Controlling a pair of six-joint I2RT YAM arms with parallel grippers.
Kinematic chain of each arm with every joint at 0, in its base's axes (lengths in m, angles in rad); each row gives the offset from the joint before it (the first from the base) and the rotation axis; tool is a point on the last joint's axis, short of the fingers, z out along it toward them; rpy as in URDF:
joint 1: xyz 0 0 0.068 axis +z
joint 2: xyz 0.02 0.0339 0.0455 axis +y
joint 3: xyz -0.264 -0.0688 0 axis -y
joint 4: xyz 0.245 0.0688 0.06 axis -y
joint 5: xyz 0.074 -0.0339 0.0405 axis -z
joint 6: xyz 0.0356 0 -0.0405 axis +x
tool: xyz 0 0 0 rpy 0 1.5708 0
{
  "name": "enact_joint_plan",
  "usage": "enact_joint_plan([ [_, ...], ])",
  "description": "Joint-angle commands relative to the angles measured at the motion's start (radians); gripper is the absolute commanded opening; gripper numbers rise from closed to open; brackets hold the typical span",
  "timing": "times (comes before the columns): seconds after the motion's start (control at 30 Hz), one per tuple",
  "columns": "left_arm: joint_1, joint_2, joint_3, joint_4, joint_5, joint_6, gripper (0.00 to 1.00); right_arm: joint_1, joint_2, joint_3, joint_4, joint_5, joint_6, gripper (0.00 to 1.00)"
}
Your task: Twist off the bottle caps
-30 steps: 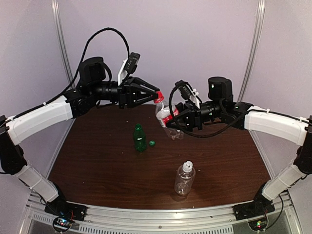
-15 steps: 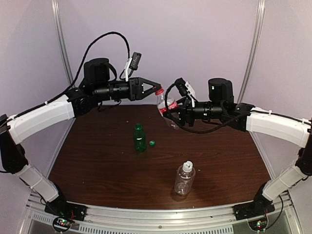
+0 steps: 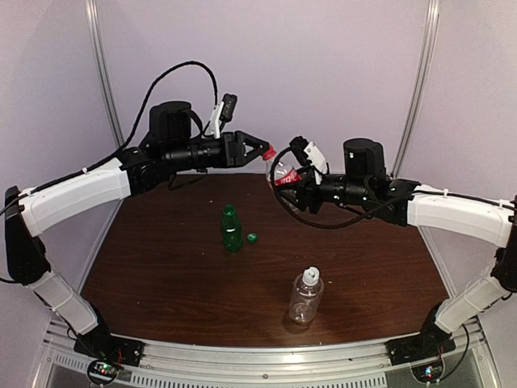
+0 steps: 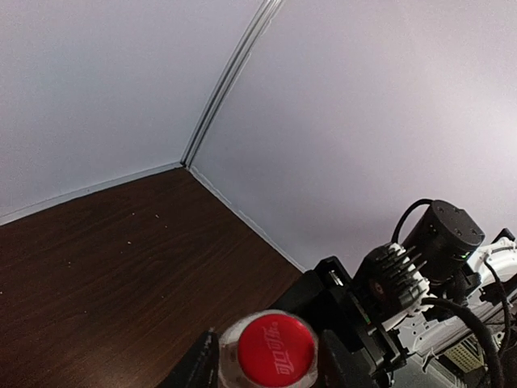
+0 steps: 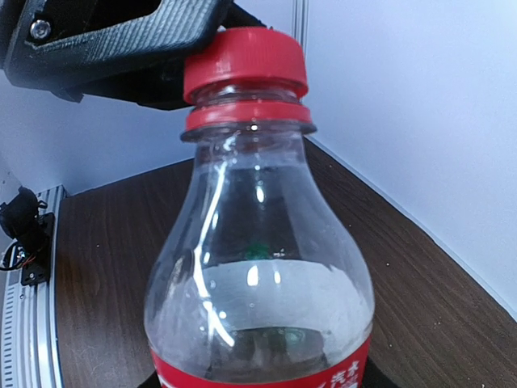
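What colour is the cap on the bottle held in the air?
The cap is red, shown best in the right wrist view.

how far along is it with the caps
Done: the green bottle stands open, its green cap on the table beside it. In hand: the right arm holds the red-label bottle up, and the left fingers sit at its red cap, which is still on. Left: the clear bottle with its white cap on.

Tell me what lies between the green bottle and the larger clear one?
A small green cap, beside the green bottle, well short of the clear bottle, in the top view.
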Motion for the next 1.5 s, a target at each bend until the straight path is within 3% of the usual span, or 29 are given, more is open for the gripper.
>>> enact_joint_plan([
  [0.0, 0.030, -0.020, 0.012, 0.069, 0.018, 0.032, 0.48, -0.014, -0.034, -0.002, 0.010, -0.063, -0.005, 0.47],
  [0.17, 0.053, -0.044, -0.020, 0.121, 0.120, 0.068, 0.69, -0.015, -0.041, 0.003, -0.016, -0.175, -0.007, 0.46],
  [0.33, 0.059, -0.059, -0.031, 0.175, 0.318, 0.160, 0.83, -0.020, -0.035, 0.030, -0.052, -0.359, -0.005, 0.47],
  [0.6, 0.059, -0.079, -0.037, 0.194, 0.581, 0.290, 0.87, -0.036, 0.012, 0.087, -0.047, -0.650, 0.078, 0.48],
  [0.77, 0.059, -0.071, -0.039, 0.184, 0.650, 0.308, 0.80, -0.043, 0.032, 0.095, 0.017, -0.763, 0.168, 0.48],
  [1.03, 0.059, -0.060, -0.045, 0.198, 0.682, 0.292, 0.59, -0.046, 0.049, 0.095, 0.085, -0.815, 0.236, 0.48],
  [1.33, 0.059, -0.053, -0.046, 0.207, 0.689, 0.285, 0.38, -0.047, 0.054, 0.094, 0.100, -0.806, 0.251, 0.48],
  [1.47, 0.059, -0.054, -0.041, 0.205, 0.657, 0.275, 0.26, -0.048, 0.049, 0.102, 0.054, -0.720, 0.227, 0.47],
])
